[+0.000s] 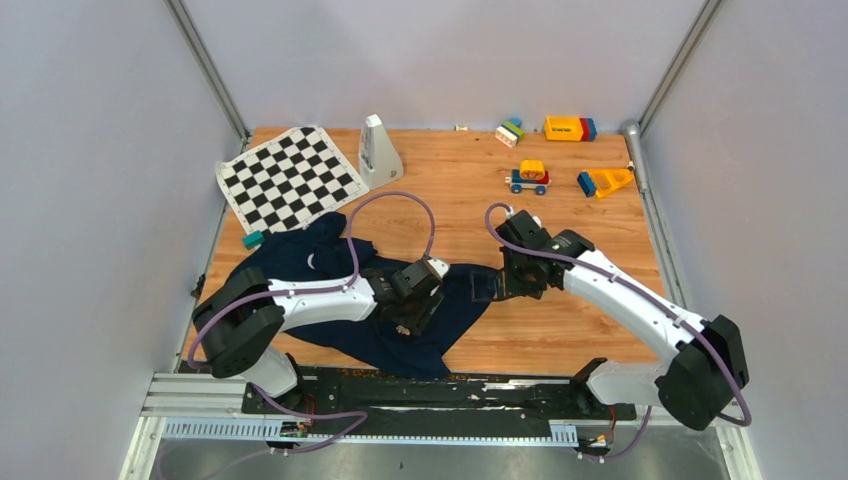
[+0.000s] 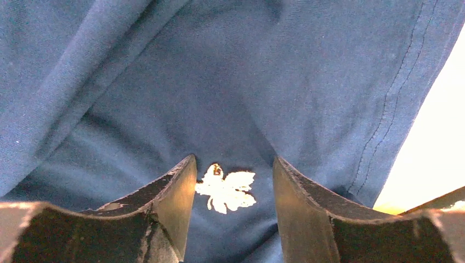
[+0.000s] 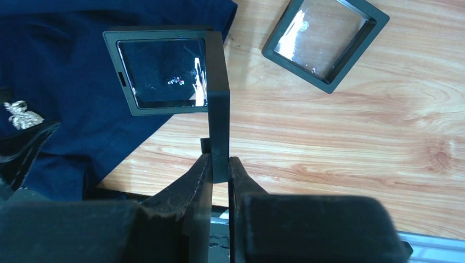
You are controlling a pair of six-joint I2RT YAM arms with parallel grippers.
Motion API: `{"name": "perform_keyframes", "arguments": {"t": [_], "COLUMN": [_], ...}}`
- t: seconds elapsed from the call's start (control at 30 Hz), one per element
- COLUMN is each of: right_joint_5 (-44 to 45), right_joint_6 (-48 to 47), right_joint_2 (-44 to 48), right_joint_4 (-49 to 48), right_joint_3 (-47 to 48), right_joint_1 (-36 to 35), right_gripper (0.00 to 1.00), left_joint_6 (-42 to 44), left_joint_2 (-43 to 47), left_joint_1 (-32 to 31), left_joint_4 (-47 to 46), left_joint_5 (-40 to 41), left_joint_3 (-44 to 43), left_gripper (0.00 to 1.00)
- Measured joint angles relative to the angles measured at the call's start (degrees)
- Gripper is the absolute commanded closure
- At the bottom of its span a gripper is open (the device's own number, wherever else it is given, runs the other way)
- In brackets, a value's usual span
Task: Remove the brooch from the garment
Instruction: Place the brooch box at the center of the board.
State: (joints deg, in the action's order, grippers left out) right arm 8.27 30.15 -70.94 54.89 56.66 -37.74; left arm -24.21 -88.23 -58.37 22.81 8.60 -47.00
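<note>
The navy garment [image 1: 325, 255] lies crumpled at the near left of the wooden table. A small pale gold leaf-shaped brooch [image 2: 226, 189] is pinned on the cloth [image 2: 219, 82]. My left gripper [image 2: 234, 164] is open just above it, a finger on each side, the left one almost touching. My right gripper [image 3: 219, 160] is shut on the edge of a black square frame with a clear window [image 3: 164, 74], held at the garment's right hem [image 3: 55, 66]. The brooch also shows in the right wrist view [image 3: 22, 114].
A second black square frame [image 3: 326, 41] lies on the bare wood to the right. At the back are a chequered mat [image 1: 290, 178], a white cone-shaped object [image 1: 379, 152], toy blocks [image 1: 570, 128] and a toy car [image 1: 528, 177]. A teal block [image 1: 253, 240] sits by the garment.
</note>
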Motion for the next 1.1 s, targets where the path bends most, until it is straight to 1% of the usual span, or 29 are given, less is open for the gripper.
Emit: {"name": "perform_keyframes", "arguments": {"t": [0.1, 0.23, 0.27, 0.4, 0.43, 0.5, 0.6, 0.7, 0.77, 0.8, 0.9, 1.1], "right_joint_5": [0.8, 1.7, 2.0, 3.1, 3.2, 3.4, 3.5, 3.6, 3.6, 3.6, 3.6, 3.2], "right_joint_6": [0.0, 0.0, 0.0, 0.0, 0.0, 0.0, 0.0, 0.0, -0.1, -0.2, -0.3, -0.4], "right_joint_2": [-3.1, -7.0, -7.7, -9.7, -9.9, -10.4, -11.2, -11.7, -11.8, -11.8, -11.8, -11.2], "right_joint_4": [0.7, 2.4, 2.8, 4.0, 4.2, 4.7, 4.9, 5.2, 5.3, 5.3, 5.5, 5.5], "right_joint_3": [0.8, 2.7, 3.1, 4.2, 4.2, 4.3, 4.5, 4.6, 4.6, 4.6, 4.9, 4.9], "right_joint_1": [0.0, -0.1, -0.1, -0.5, -0.5, -0.6, -0.7, -0.8, -0.8, -0.8, -0.9, -0.9], "right_gripper": [0.98, 0.99, 0.97, 0.89, 0.87, 0.86, 0.83, 0.75, 0.71, 0.71, 0.65, 0.63], "left_joint_6": [-0.6, -1.6, -1.8, -2.7, -2.8, -3.1, -3.7, -4.2, -4.5, -4.7, -5.0, -5.1], "left_joint_2": [-0.2, -0.1, 0.0, 0.7, 0.9, 1.3, 2.0, 3.0, 3.5, 3.8, 4.3, 3.8], "left_joint_1": [0.3, 0.6, 0.6, 0.6, 0.6, 0.6, 0.6, 0.5, 0.3, 0.1, -0.5, -0.6], "left_joint_4": [-0.8, -1.0, -1.0, -0.8, -0.6, 0.1, 1.3, 2.7, 3.8, 4.5, 5.9, 5.9], "left_joint_5": [-0.1, 0.0, 0.1, 0.5, 0.6, 0.8, 0.9, 1.0, 1.1, 1.3, 1.9, 1.9], "left_joint_3": [0.2, 0.3, 0.4, 1.0, 1.1, 1.3, 1.7, 2.1, 2.1, 2.1, 2.1, 2.2], "left_gripper": [0.46, 0.47, 0.47, 0.4, 0.36, 0.34, 0.33, 0.31, 0.32, 0.35, 0.39, 0.4]}}
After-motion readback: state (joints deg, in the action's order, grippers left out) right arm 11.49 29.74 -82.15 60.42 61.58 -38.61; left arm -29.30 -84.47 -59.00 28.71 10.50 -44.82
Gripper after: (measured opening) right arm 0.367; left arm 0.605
